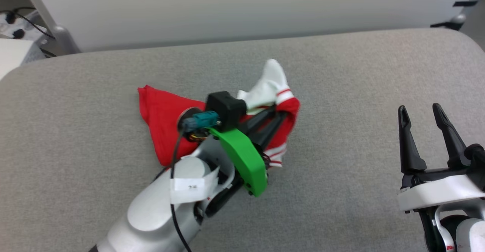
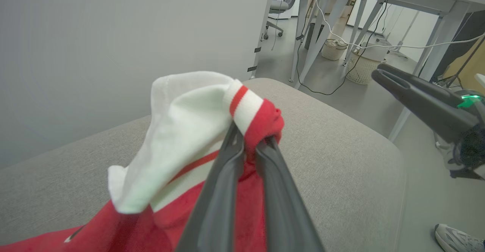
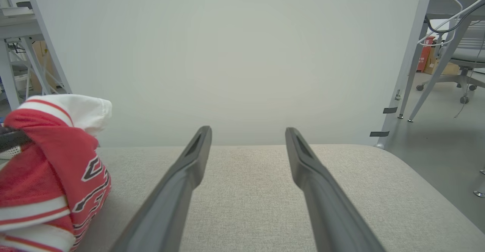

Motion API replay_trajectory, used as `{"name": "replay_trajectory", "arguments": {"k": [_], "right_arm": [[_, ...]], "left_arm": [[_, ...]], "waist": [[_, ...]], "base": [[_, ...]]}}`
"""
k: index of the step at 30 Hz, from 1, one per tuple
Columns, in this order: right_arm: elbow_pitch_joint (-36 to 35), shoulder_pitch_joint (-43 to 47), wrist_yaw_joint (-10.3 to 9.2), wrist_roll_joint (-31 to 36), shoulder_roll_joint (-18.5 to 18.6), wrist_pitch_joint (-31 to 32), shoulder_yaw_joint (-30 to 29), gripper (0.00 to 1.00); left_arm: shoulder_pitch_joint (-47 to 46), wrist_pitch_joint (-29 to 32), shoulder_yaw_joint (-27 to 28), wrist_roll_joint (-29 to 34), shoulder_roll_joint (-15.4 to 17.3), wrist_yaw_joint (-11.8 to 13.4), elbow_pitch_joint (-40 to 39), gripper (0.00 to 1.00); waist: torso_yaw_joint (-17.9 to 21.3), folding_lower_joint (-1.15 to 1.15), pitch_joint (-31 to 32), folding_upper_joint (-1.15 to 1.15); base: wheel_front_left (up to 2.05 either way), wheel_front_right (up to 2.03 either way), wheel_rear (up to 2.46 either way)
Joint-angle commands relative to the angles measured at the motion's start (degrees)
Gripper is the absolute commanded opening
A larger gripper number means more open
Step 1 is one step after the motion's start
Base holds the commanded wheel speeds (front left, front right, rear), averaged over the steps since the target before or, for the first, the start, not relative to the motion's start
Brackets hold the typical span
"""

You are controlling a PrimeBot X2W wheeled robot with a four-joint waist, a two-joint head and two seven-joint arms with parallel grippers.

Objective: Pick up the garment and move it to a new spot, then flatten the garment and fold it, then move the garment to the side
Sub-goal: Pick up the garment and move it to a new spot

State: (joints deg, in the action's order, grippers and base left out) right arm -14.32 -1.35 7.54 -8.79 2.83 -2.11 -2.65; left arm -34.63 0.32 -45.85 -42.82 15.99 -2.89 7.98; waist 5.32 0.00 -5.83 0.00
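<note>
The garment [image 1: 163, 111] sits near the middle of the grey padded surface [image 1: 341, 74] in the head view. Its red body is spread flat toward 9 o'clock and its other end is bunched up toward 3 o'clock. The left pincer [image 1: 282, 111] reaches in from 7 o'clock with its fingers pointing to about 2 o'clock, and it is clenched on that bunched end. The fingers cross over the red cloth, and their tips are buried in a fold of red fabric just below the striped trim.

In the left wrist view the two dark fingers of the left pincer [image 2: 252, 140] meet at a knot of red cloth. A red-and-white cuff lies against it at 12 o'clock, and a white sleeve of the garment [image 2: 182, 111] puffs up toward 10 o'clock.

The right pincer [image 1: 419, 110] stands at 4 o'clock in the head view, well apart from the cloth. It is released, with its fingers spread and pointing to 12 o'clock. In the right wrist view the right pincer [image 3: 247, 130] has bare surface between its fingers. There the garment [image 3: 53, 149] rises in a heap at 9 o'clock, with black white-outlined lettering on its side and white sleeve cloth on top.
</note>
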Motion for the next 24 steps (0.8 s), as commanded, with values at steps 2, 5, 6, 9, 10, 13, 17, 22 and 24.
{"name": "replay_trajectory", "arguments": {"k": [2, 5, 6, 9, 10, 13, 17, 22, 24], "right_arm": [[-0.6, -0.1, -0.05, -0.4, 0.1, -0.5, -0.2, 1.0], [-0.8, -0.8, -0.05, -0.8, 0.1, -0.7, -0.3, 1.0], [-0.8, -1.1, -0.05, -1.0, 0.1, -0.9, -0.4, 1.0], [-0.5, -2.3, -0.05, -1.2, 0.1, -1.3, -0.2, 1.0], [-0.4, -2.6, -0.05, -1.2, 0.1, -1.4, -0.2, 1.0], [0.4, -3.7, -0.05, -1.0, 0.1, -1.8, 0.0, 1.0], [1.4, -4.4, -0.05, -0.3, 0.1, -1.8, -0.1, 1.0], [2.7, -3.8, -0.05, 0.2, 0.1, -1.5, -0.1, 1.0], [3.0, -3.2, -0.05, 0.3, 0.1, -1.2, -0.4, 1.0]], "left_arm": [[-1.0, 1.2, -1.5, 1.3, -0.7, -0.4, 0.9, 0.0], [-0.6, 2.4, -3.7, 1.7, -1.8, -0.7, 3.5, 0.0], [-0.3, 2.6, -4.4, 1.7, -2.1, -0.9, 4.4, 0.0], [0.6, 2.6, -6.7, 2.0, -3.1, -1.8, 7.4, 0.0], [0.8, 2.5, -7.3, 2.2, -3.4, -2.1, 8.2, 0.0], [1.3, 0.9, -8.7, 2.6, -4.3, -2.7, 10.7, 0.09], [1.4, -4.1, -8.5, 3.6, -5.1, -3.0, 11.5, 1.0], [3.5, -12.0, -5.7, 4.5, -4.5, -1.0, 9.5, 1.0], [4.5, -13.6, -4.5, 5.3, -3.8, 0.1, 8.1, 1.0]], "waist": [[1.9, 0.0, -4.1, 0.0], [1.9, 0.0, -7.1, 0.0], [1.7, 0.0, -8.0, 0.0], [1.2, 0.0, -10.6, 0.0], [1.0, 0.0, -11.2, 0.0], [0.5, 0.0, -12.0, 0.0], [-0.4, 0.0, -10.7, 0.0], [-1.3, 0.0, -6.6, 0.0], [-1.8, 0.0, -4.8, 0.0]], "base": [[0.0, 0.0, 0.0], [0.0, 0.0, 0.0], [0.0, 0.0, 0.0], [0.0, 0.0, 0.0], [0.0, 0.0, 0.0], [0.0, 0.0, 0.0], [0.0, 0.0, 0.0], [0.0, 0.0, 0.0], [0.0, 0.0, 0.0]]}}
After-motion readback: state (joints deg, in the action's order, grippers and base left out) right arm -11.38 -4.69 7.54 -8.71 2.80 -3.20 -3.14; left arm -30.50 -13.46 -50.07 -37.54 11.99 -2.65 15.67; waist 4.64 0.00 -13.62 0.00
